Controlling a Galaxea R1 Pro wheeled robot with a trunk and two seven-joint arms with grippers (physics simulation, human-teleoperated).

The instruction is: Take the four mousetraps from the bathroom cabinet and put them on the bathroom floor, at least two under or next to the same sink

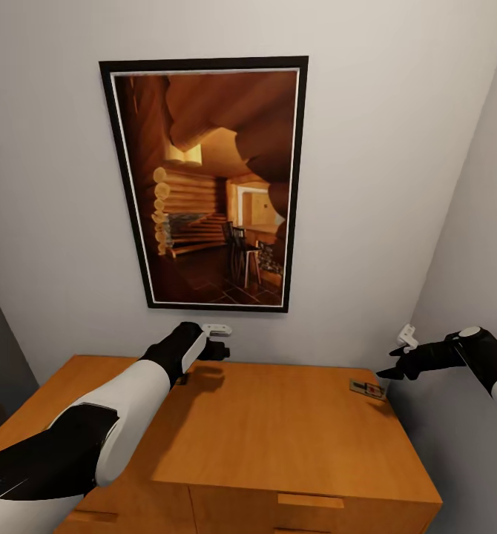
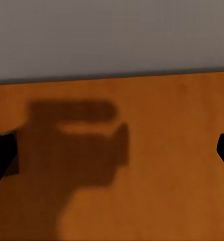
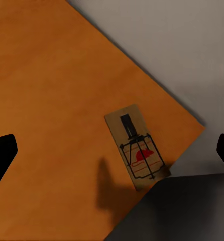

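One mousetrap (image 1: 369, 389), a small tan board with dark wire and a red mark, lies flat on the cabinet (image 1: 278, 437) top at its far right corner. My right gripper (image 1: 389, 371) hovers just above and to the right of it, open. In the right wrist view the mousetrap (image 3: 137, 153) lies between the spread fingertips (image 3: 1, 155), close to the cabinet's edge. My left gripper (image 1: 220, 348) hangs open over the back of the cabinet top near the wall, holding nothing. The left wrist view shows cabinet (image 2: 167, 165) wood with the gripper's shadow and part of another mousetrap at the left edge.
A large framed picture (image 1: 208, 185) hangs on the grey wall behind the cabinet. A side wall (image 1: 471, 245) closes in on the right, right beside the cabinet's edge. A drawer handle (image 1: 311, 501) shows on the cabinet front.
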